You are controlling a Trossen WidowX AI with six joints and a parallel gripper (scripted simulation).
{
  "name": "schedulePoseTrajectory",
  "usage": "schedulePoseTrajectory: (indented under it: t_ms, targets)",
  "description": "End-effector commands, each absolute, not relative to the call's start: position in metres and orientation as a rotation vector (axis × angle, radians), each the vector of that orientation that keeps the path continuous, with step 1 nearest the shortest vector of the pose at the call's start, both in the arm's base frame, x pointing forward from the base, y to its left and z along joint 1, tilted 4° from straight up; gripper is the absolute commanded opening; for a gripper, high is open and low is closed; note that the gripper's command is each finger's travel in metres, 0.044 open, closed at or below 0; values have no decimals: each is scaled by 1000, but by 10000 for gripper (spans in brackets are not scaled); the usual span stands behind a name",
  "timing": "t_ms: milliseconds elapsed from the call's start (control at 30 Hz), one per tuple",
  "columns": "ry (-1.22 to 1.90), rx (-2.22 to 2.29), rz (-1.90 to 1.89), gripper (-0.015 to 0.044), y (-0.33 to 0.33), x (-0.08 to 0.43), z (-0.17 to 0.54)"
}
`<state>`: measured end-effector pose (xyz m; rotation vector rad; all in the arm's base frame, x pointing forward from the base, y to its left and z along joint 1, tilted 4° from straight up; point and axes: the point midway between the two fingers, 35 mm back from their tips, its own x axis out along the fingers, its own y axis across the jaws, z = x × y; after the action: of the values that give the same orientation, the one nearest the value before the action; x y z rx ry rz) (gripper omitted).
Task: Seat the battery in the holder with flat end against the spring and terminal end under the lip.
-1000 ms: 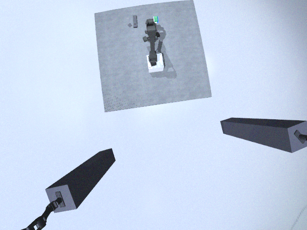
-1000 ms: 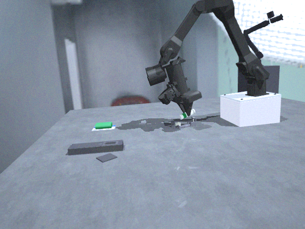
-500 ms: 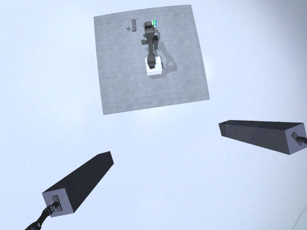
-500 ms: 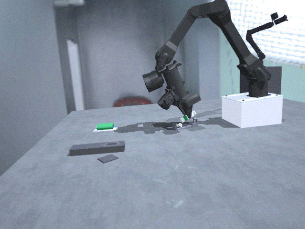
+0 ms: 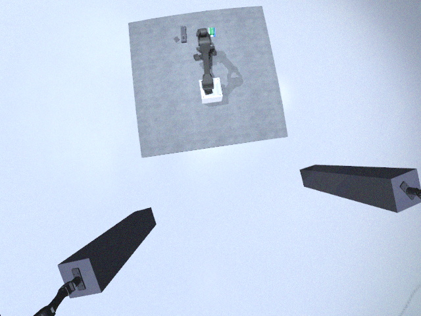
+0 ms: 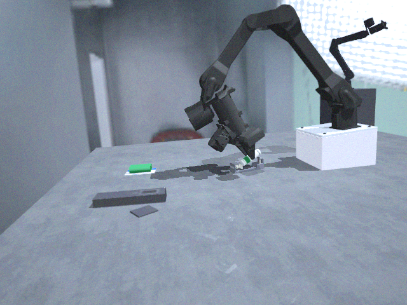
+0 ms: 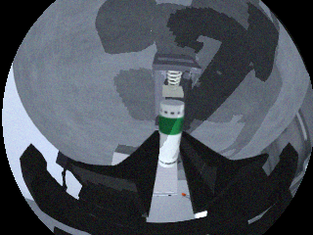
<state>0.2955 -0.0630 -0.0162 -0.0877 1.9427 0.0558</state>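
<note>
Grey tabletop (image 6: 229, 236): pincer (image 6: 251, 156) grasping tilted battery (image 7: 168, 136) w/ its low end apparently touching holder (image 6: 247, 167).

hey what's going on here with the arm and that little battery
The arm's gripper is shut on a small white battery with a green band and has it tilted, lower end down at the holder on the table. In the wrist view that end points at the spring. The battery is not lying flat yet, so it is not seated. A green block, a dark bar and a small plate lie off to the side, apart from the arm.
</note>
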Motion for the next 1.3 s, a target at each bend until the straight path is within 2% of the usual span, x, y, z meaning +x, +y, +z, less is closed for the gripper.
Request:
schedulePoseTrajectory:
  t_ms: [0,1267]
  targets:
    - [1979,-88,49,59,-63,296,-20]
    - [2009,-81,54,59,-62,317,-22]
